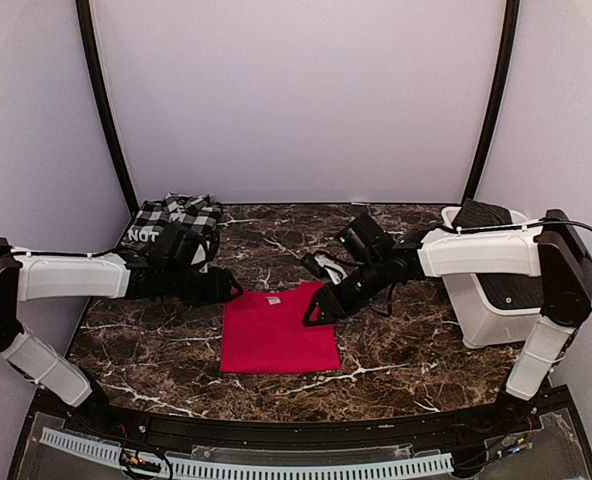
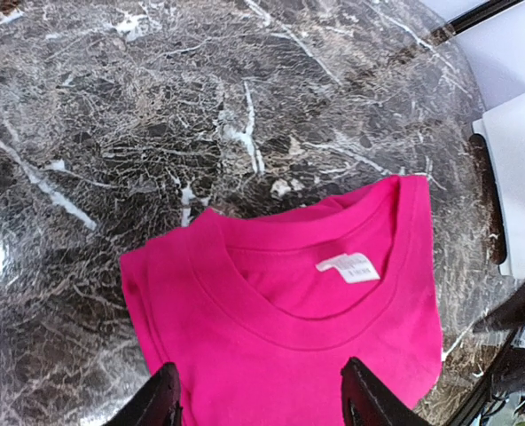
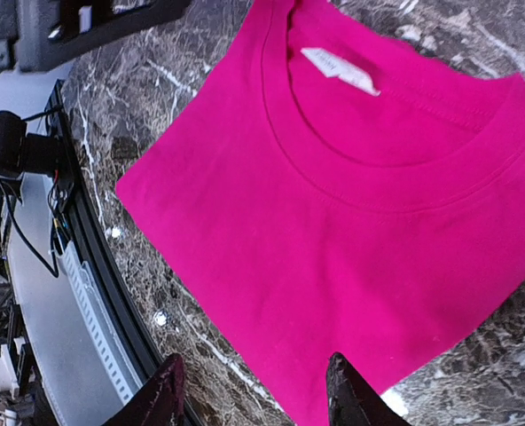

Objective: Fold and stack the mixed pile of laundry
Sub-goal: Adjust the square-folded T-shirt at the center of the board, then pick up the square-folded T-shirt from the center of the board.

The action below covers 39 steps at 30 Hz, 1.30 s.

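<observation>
**While red garment (image 1: pixel 276 332) lies folded, pinch every layer**

As it sits mid-way on the counter (image 1: pixel 396 360), checked garment (image 1: pixel 173 222) far left, the left hand (image 1: pixel 234 290) and right hand (image 1: pixel 314 312) hang at its far corners, fingers apart, empty. Each should likely grip opposite edges and lift level.

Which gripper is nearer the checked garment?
Left. The left gripper is near the checked garment, at the red shirt's left edge; the right gripper is at the shirt's right edge.
</observation>
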### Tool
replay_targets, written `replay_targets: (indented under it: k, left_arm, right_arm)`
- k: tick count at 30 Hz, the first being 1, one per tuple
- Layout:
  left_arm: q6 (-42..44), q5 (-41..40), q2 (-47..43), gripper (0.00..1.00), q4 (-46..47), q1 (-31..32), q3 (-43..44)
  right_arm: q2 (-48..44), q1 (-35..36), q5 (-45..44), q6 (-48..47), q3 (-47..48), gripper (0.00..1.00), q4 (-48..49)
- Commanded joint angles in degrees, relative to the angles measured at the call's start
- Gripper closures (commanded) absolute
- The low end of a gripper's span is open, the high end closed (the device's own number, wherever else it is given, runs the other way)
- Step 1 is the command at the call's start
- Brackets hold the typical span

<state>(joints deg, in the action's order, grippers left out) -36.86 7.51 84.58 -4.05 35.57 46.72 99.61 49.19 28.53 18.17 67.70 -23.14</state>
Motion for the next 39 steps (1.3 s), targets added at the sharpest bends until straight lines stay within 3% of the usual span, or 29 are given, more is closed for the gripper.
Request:
replay_targets:
  k: [1, 10, 13, 17, 21, 23, 27, 29, 30, 32, 39]
  left_arm:
    - [-2.99, -0.73, -8.75, 0.39, -5.77, 2.29, -5.65]
    - [-12.93, -1.16, -7.98, 0.50, -3.12, 9.04, -13.34]
    - [-16.79, -2.46, -7.07, 0.69, -1.51, 9.02, -16.06]
    - [-20.10, -3.45, -5.23, 0.88, 0.48, 8.85, -19.20]
    - [-20.67, -2.16, -1.65, 0.99, 3.27, 7.72, -20.70]
    - [-21.00, -1.86, -0.71, 1.00, 4.68, 6.98, -21.57]
    - [-20.26, -1.49, -3.17, 0.98, 7.11, 5.21, -22.35]
    - [-19.40, -2.24, -7.02, 0.85, 6.84, 4.55, -21.91]
    - [-19.00, -3.20, -8.40, 0.75, 6.03, 4.35, -21.66]
    - [-18.01, -4.34, -12.76, 0.65, 2.74, 2.97, -20.71]
    - [-16.28, -0.19, -22.40, 0.47, -1.75, -6.04, -19.70]
  right_arm:
    - [1.05, -2.89, -2.21, -1.73, 1.75, 0.50, 0.19]
    - [8.08, -5.77, -5.21, -3.81, 8.51, 0.53, 2.20]
    - [11.92, -5.86, -5.07, -4.23, 11.21, 0.54, 2.74]
    - [17.40, -6.48, -5.87, -3.84, 13.19, 0.55, 2.75]
    - [20.47, -7.82, -6.85, -3.08, 13.40, 0.56, 3.00]
    - [20.81, -8.75, -7.23, -3.03, 13.21, 0.56, 3.76]
    - [20.43, -9.98, -8.76, -4.59, 15.99, 0.56, 1.94]
    - [18.42, -9.81, -9.31, -5.72, 17.35, 0.56, 1.32]
    - [16.85, -9.52, -9.37, -6.10, 17.41, 0.56, 1.52]
    - [13.21, -8.15, -9.44, -7.31, 16.66, 0.55, 2.35]
    - [5.54, 4.60, -14.39, -13.27, 12.65, 0.56, 4.21]
